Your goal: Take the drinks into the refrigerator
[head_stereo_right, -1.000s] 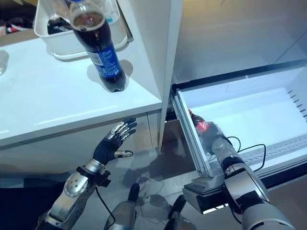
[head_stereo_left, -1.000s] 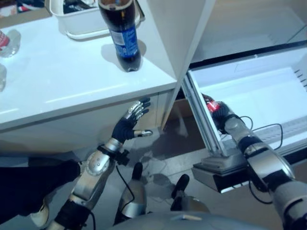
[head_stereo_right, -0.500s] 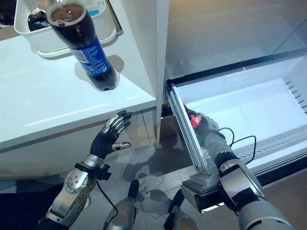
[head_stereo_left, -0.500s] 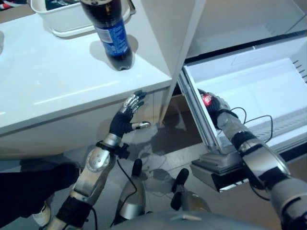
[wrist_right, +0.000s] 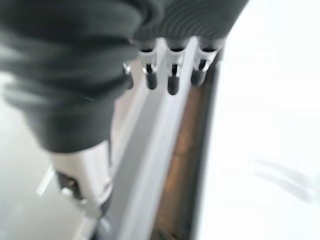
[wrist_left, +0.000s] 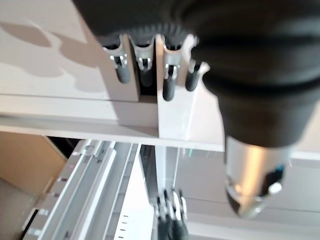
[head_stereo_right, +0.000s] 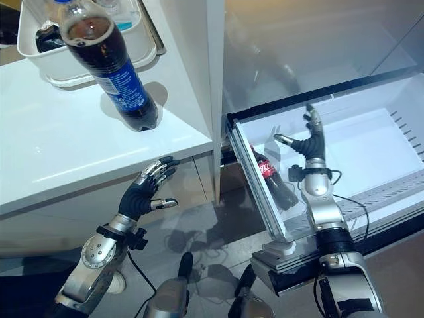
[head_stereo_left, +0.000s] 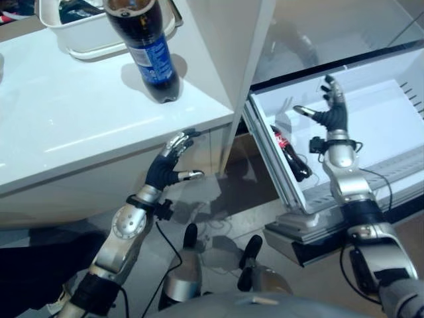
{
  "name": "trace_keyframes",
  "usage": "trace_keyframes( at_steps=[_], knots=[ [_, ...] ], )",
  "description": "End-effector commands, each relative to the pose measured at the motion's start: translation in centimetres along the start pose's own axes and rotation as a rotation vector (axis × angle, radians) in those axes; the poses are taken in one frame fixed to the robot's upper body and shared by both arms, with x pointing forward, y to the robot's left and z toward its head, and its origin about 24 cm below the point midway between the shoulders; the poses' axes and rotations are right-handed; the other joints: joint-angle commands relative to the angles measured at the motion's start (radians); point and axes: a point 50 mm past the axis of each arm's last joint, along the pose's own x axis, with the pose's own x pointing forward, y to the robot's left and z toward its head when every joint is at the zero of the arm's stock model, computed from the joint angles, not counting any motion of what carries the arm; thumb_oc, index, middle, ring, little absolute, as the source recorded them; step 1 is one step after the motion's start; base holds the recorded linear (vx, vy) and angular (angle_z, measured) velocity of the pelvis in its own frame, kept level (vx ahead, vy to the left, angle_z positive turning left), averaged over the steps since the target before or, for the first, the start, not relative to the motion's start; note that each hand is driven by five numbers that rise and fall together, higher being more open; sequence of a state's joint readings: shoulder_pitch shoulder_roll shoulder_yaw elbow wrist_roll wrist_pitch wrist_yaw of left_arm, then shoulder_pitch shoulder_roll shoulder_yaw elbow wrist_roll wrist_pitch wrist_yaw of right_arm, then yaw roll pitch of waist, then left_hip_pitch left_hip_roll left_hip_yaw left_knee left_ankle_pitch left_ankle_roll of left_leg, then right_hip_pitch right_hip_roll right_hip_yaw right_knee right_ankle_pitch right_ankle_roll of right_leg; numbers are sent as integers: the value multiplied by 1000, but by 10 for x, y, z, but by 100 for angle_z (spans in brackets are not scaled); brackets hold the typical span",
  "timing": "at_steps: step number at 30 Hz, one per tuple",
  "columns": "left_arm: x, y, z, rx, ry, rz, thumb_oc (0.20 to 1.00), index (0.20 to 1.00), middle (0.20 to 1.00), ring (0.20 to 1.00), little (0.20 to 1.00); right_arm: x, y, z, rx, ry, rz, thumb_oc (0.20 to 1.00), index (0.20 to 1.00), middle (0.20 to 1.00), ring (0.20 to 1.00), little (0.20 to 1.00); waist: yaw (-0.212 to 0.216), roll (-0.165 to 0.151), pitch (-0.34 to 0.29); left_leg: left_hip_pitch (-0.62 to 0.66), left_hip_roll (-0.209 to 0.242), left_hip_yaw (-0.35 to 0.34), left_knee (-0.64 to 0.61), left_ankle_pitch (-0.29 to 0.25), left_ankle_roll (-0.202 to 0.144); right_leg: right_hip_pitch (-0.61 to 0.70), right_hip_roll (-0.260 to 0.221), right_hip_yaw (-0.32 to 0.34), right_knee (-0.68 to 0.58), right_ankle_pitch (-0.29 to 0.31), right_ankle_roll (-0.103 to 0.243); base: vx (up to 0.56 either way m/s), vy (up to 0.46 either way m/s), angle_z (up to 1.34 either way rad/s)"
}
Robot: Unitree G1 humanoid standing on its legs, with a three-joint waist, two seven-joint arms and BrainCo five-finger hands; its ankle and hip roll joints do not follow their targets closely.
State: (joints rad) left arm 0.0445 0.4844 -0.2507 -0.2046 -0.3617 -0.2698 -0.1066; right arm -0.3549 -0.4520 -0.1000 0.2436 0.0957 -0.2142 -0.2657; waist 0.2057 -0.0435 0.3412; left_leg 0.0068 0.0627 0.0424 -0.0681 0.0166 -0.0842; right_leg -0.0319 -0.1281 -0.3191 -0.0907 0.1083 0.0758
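Note:
A small cola bottle with a red label [head_stereo_left: 286, 145] lies in the pulled-out white refrigerator drawer [head_stereo_left: 371, 126], along its left wall. My right hand [head_stereo_left: 333, 110] is raised above the drawer, open, fingers straight, apart from that bottle [head_stereo_right: 269, 173]. A large dark cola bottle with a blue label [head_stereo_left: 147, 50] stands upright on the white counter [head_stereo_left: 79, 119]. My left hand [head_stereo_left: 170, 161] hangs open below the counter's front edge, holding nothing. In the left wrist view its fingers [wrist_left: 145, 70] point at the cabinet face.
A white tub [head_stereo_left: 99, 30] with dark items stands at the back of the counter behind the large bottle. A white upright panel [head_stereo_left: 242, 53] separates the counter from the refrigerator. The drawer's metal rail [head_stereo_left: 271, 162] juts out toward me.
My right hand let go of the small cola bottle, which now lies in the drawer, and rose open above it. The left hand barely moved. The camera shifted slightly.

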Motion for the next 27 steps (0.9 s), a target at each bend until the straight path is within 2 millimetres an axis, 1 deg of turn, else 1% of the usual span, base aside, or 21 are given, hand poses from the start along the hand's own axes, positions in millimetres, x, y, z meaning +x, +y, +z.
trace_keyframes(
  at_steps=[1, 3, 5, 7, 8, 9, 10, 11, 14, 15, 17, 18, 19, 20, 21, 22, 23, 24, 25, 26, 27],
  knots=[
    [-3, 7, 9, 55, -61, 6, 1000, 1000, 1000, 1000, 1000, -21, -36, 2, -22, -52, -59, 1000, 1000, 1000, 1000, 1000, -86, -22, -60, 1, -76, 18, -18, -43, 96, -16, 11, 36, 86, -35, 27, 41, -42, -24],
    [-4, 8, 9, 67, -56, 1, 1000, 1000, 1000, 1000, 1000, -23, -45, 11, -9, -92, -87, 1000, 1000, 1000, 1000, 1000, -99, -25, -71, 13, -74, 25, -18, -49, 95, -7, 16, 44, 83, -37, 26, 46, -41, -13],
    [-5, 8, 6, 77, -39, -6, 1000, 1000, 1000, 1000, 1000, -31, -66, 17, -1, -121, -143, 1000, 1000, 1000, 1000, 1000, -126, -27, -90, 31, -73, 37, -19, -58, 94, 8, 25, 56, 80, -42, 26, 39, -37, -14],
    [-5, 8, 5, 79, -36, -14, 1000, 1000, 1000, 1000, 1000, -35, -73, 20, -1, -131, -157, 1000, 1000, 1000, 1000, 1000, -131, -26, -96, 38, -71, 42, -19, -62, 93, 15, 29, 63, 77, -42, 26, 40, -12, -18],
    [-6, 9, 4, 90, -27, -25, 1000, 1000, 1000, 1000, 1000, -42, -92, 17, -18, -121, -216, 1000, 1000, 1000, 1000, 1000, -152, -26, -108, 48, -71, 52, -19, -68, 93, 19, 34, 69, 74, -43, 27, 51, -8, -14],
    [-6, 8, 4, 88, -26, -27, 1000, 1000, 1000, 1000, 1000, -42, -93, 17, -18, -120, -217, 1000, 1000, 1000, 1000, 1000, -149, -25, -109, 49, -70, 53, -19, -69, 93, 20, 34, 70, 73, -43, 27, 49, -13, -22],
    [-8, 9, 4, 97, -23, -38, 1000, 1000, 1000, 1000, 1000, -48, -112, 10, -41, -86, -286, 1000, 1000, 1000, 1000, 1000, -164, -24, -116, 55, -69, 62, -19, -74, 92, 23, 39, 80, 68, -42, 29, 21, -8, -23],
    [-8, 8, 4, 96, -22, -40, 1000, 1000, 1000, 1000, 1000, -49, -112, 10, -41, -85, -287, 1000, 1000, 1000, 1000, 1000, -161, -24, -116, 56, -68, 63, -19, -75, 92, 24, 39, 81, 68, -42, 29, 30, -8, -29],
    [-13, 13, 5, 98, -23, -25, 1000, 1000, 1000, 1000, 1000, -70, -142, -6, -66, -1, -410, 1000, 1000, 1000, 1000, 1000, -181, -19, -127, 66, -65, 78, -19, -82, 90, 26, 47, 100, 63, -42, 30, 26, 1, -24],
    [-16, 19, 3, 97, -9, 10, 1000, 1000, 1000, 1000, 1000, -87, -165, -21, -129, 85, -521, 1000, 1000, 1000, 1000, 1000, -196, -16, -131, 71, -65, 86, -19, -85, 90, 26, 51, 109, 64, -42, 30, 32, -2, -23],
    [-18, 20, 2, 97, -4, 16, 1000, 1000, 1000, 1000, 1000, -93, -170, -24, -133, 104, -545, 1000, 1000, 1000, 1000, 1000, -196, -13, -134, 75, -64, 88, -19, -87, 90, 28, 53, 113, 64, -42, 31, 23, -3, -22],
    [-20, 23, 0, 97, 4, 39, 1000, 1000, 1000, 1000, 1000, -106, -179, -35, -136, 167, -606, 1000, 1000, 1000, 1000, 1000, -202, -13, -137, 76, -64, 89, -19, -89, 91, 29, 53, 115, 64, -42, 31, 32, -3, -20],
    [-24, 25, -3, 92, 18, 60, 1000, 1000, 1000, 1000, 1000, -126, -189, -54, -144, 273, -684, 1000, 1000, 1000, 1000, 1000, -205, -10, -141, 79, -63, 91, -19, -91, 90, 32, 53, 117, 62, -41, 32, 32, -3, -7],
    [-24, 25, -3, 92, 20, 59, 1000, 1000, 1000, 1000, 1000, -127, -190, -54, -144, 273, -684, 1000, 1000, 1000, 1000, 1000, -204, -10, -142, 79, -63, 91, -19, -92, 90, 33, 53, 117, 61, -41, 32, 23, -1, -3],
    [-26, 28, -4, 104, 31, 75, 1000, 1000, 1000, 1000, 1000, -151, -196, -75, -152, 414, -729, 1000, 1000, 1000, 1000, 1000, -207, -9, -144, 80, -62, 95, -19, -92, 89, 34, 54, 119, 60, -41, 33, 0, 0, 0],
    [-26, 28, -4, 104, 32, 75, 1000, 1000, 1000, 1000, 1000, -151, -197, -76, -152, 415, -728, 1000, 1000, 1000, 1000, 1000, -207, -9, -145, 81, -62, 95, -19, -92, 89, 34, 55, 119, 60, -41, 33, 0, 0, 0],
    [-27, 29, -4, 107, 31, 82, 1000, 1000, 1000, 1000, 1000, -167, -196, -91, -158, 513, -734, 1000, 1000, 1000, 1000, 1000, -207, -7, -145, 82, -62, 98, -19, -92, 89, 34, 55, 122, 61, -41, 32, 0, 0, 0],
    [-26, 30, -4, 109, 29, 83, 1000, 1000, 1000, 1000, 1000, -176, -194, -99, -165, 572, -728, 1000, 1000, 1000, 1000, 1000, -206, -6, -144, 82, -62, 98, -19, -92, 89, 33, 55, 122, 61, -40, 32, -19, 1, -9],
    [-26, 30, -3, 111, 25, 83, 1000, 1000, 1000, 1000, 1000, -187, -190, -111, -178, 660, -700, 457, 457, 457, 457, 457, -205, -5, -142, 83, -62, 99, -19, -92, 88, 35, 54, 121, 61, -39, 33, -28, 3, -13],
    [-24, 29, 0, 99, 10, 66, 1000, 1000, 1000, 1000, 1000, -201, -178, -128, -218, 795, -605, 200, 200, 200, 200, 200, -196, -1, -140, 84, -63, 97, -19, -91, 87, 37, 53, 118, 60, -39, 33, -27, 2, -13],
    [-24, 29, 2, 94, 0, 60, 1000, 1000, 1000, 1000, 1000, -201, -167, -134, -227, 826, -537, 200, 200, 200, 200, 200, -195, 2, -138, 84, -63, 97, -19, -90, 87, 37, 53, 117, 60, -38, 33, -24, 4, -6]
  ],
)
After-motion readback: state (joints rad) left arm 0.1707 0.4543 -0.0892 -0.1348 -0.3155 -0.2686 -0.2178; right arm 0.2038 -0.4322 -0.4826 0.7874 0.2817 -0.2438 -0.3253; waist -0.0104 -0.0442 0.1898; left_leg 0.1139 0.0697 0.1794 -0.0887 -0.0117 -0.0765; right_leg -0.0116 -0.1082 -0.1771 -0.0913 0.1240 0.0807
